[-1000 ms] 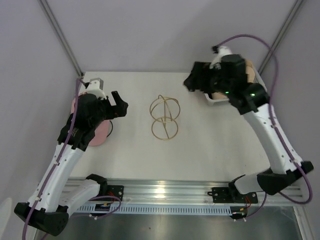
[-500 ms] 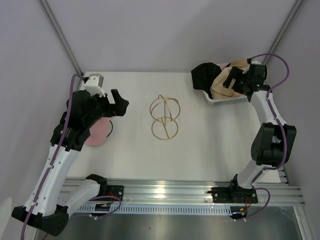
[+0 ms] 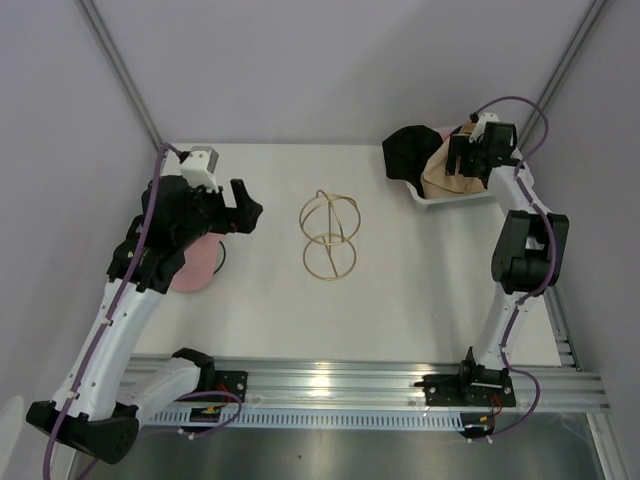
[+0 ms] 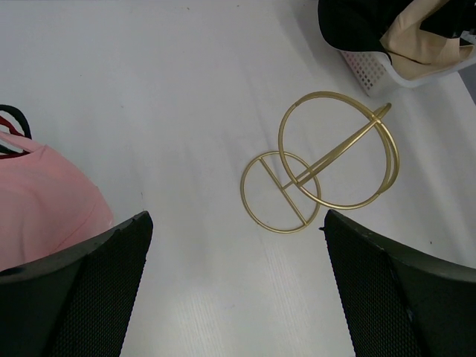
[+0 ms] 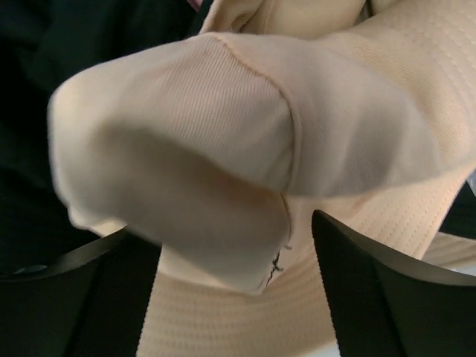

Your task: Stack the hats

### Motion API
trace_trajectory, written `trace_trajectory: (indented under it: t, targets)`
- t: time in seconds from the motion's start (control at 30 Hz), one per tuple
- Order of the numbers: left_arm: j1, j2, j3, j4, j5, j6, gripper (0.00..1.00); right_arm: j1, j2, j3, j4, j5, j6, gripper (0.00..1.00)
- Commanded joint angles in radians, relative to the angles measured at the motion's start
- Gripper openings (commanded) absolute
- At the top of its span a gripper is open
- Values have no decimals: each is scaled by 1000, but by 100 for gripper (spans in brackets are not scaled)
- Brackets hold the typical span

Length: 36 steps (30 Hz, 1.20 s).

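Note:
A pink hat (image 3: 200, 265) lies on the table at the left, partly under my left arm. It also shows in the left wrist view (image 4: 41, 204). My left gripper (image 3: 243, 205) is open and empty above the table (image 4: 234, 245), to the right of the pink hat. A black hat (image 3: 408, 152) and a tan bucket hat (image 3: 440, 175) lie in the white basket (image 3: 432, 203) at the back right. My right gripper (image 3: 468, 160) is over the tan hat, jaws open, with a fold of its fabric (image 5: 186, 149) between the fingers (image 5: 223, 245). The other hats are hidden.
A gold wire stand of two rings (image 3: 330, 235) stands upright at the table's middle and also shows in the left wrist view (image 4: 327, 160). Grey walls enclose the table on the left, back and right.
My right arm swung from the basket's left side round to its right and came down onto the tan hat. My left gripper shifted slightly right and up, uncovering more of the pink hat.

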Motion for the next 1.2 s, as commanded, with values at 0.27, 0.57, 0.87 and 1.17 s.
trace_trajectory:
  t: [0.27,0.57,0.87,1.17]
  targets:
    - [10,54,42,8,19,22,100,14,-59,115,-41,20,14,3]
    - [8,18,2,4,84,6,99,172,-385,323,-208,-168,85,3]
    - [8,-56,-18,28,70,-40,99,567,-499,221,-197,-167,132,7]
    - [11,-170,-70,28,-145,-93,99,718,-430,163,-191,-258,117,11]
